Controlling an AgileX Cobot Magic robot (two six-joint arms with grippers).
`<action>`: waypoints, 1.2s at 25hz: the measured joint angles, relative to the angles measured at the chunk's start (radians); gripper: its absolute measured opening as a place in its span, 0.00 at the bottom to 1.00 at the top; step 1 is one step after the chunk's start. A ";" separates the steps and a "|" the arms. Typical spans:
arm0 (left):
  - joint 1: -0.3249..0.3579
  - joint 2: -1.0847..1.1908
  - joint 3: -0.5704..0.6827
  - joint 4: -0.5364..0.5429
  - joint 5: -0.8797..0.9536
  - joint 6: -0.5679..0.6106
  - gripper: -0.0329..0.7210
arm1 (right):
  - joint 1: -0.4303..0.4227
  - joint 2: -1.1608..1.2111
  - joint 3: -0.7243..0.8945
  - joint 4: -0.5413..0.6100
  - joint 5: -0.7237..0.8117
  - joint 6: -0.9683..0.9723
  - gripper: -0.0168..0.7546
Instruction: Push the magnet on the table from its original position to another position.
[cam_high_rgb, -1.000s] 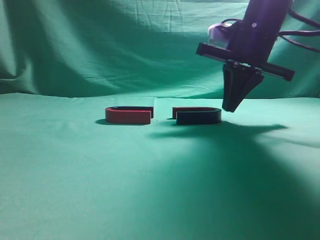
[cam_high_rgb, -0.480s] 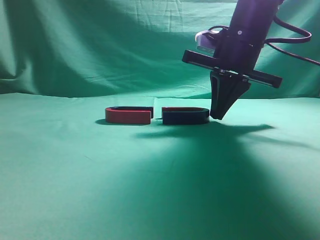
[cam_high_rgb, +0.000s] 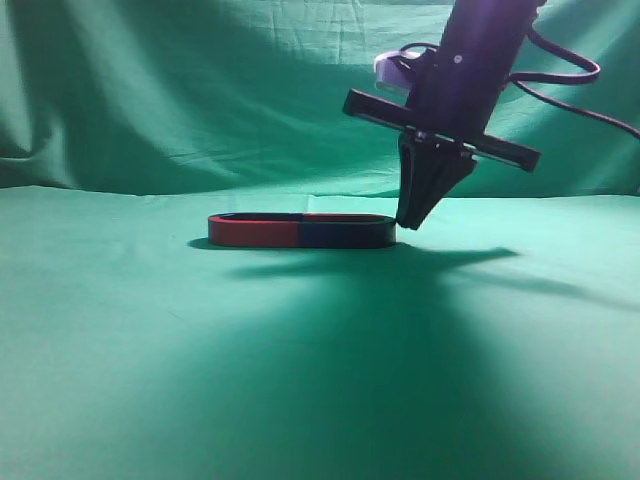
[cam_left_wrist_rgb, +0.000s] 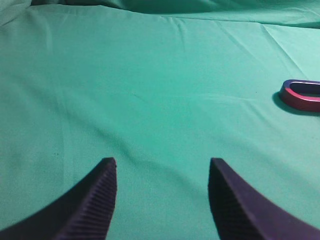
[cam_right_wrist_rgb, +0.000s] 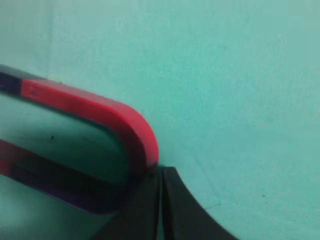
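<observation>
Magnet (cam_high_rgb: 345, 233): lies on the table (cam_high_rgb: 150, 350); its ends touch the red magnet (cam_high_rgb: 255, 232)
Right gripper (cam_high_rgb: 408, 219): tips pressed together; touching the magnet's curved end
Left gripper (cam_left_wrist_rgb: 162, 197): spread wide; holding nothing
Writing: none can be read

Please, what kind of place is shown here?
Probably a staged robot test setup: a table under plain green cloth, a draped green backdrop, and only two magnets joined end to end, the magnet touched by the right claw.
</observation>
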 joint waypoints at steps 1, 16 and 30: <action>0.000 0.000 0.000 0.000 0.000 0.000 0.57 | 0.000 0.000 -0.010 -0.002 0.007 0.000 0.02; 0.000 0.000 0.000 0.000 0.000 0.000 0.57 | 0.004 -0.333 -0.194 -0.050 0.357 -0.031 0.02; 0.000 0.000 0.000 0.000 0.000 0.000 0.57 | 0.004 -0.979 0.177 -0.108 0.300 -0.007 0.02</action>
